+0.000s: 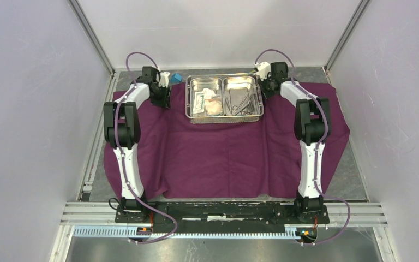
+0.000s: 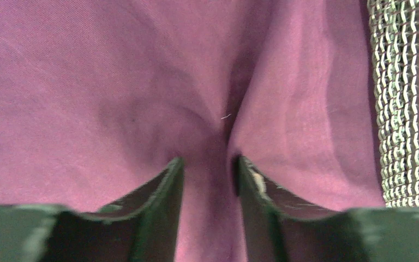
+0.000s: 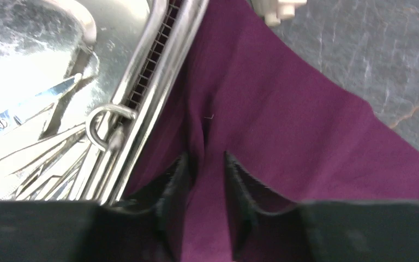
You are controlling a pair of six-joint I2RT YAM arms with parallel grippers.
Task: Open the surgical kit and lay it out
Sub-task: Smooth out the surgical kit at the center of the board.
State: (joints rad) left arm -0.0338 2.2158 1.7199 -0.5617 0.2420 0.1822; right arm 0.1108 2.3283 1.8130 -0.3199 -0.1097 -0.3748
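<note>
The dark-purple cloth wrap (image 1: pixel 218 158) lies spread open on the table. The steel tray (image 1: pixel 225 118) stands on its far middle. Its left compartment holds the flat white packet (image 1: pixel 198 101) and gauze wads (image 1: pixel 214 105); its right one holds the steel clamps and tweezers (image 1: pixel 243 101). My left gripper (image 1: pixel 162 98) is down on the cloth just left of the tray. In the left wrist view (image 2: pixel 207 161) its jaws are opening over a ridge of cloth (image 2: pixel 114 82). My right gripper (image 1: pixel 266 87) is at the tray's right end. In the right wrist view (image 3: pixel 204 158) its jaws are also opening at a fold of cloth (image 3: pixel 283 125), beside the tray rim (image 3: pixel 158 71) and instruments (image 3: pixel 27 142).
A small blue block (image 1: pixel 177 78) sits behind the left gripper at the cloth's far edge. A small white block (image 1: pixel 261 68) sits behind the right gripper, also in the right wrist view (image 3: pixel 278 11). Grey tabletop (image 3: pixel 371 49) shows beyond the cloth. Enclosure walls stand on three sides.
</note>
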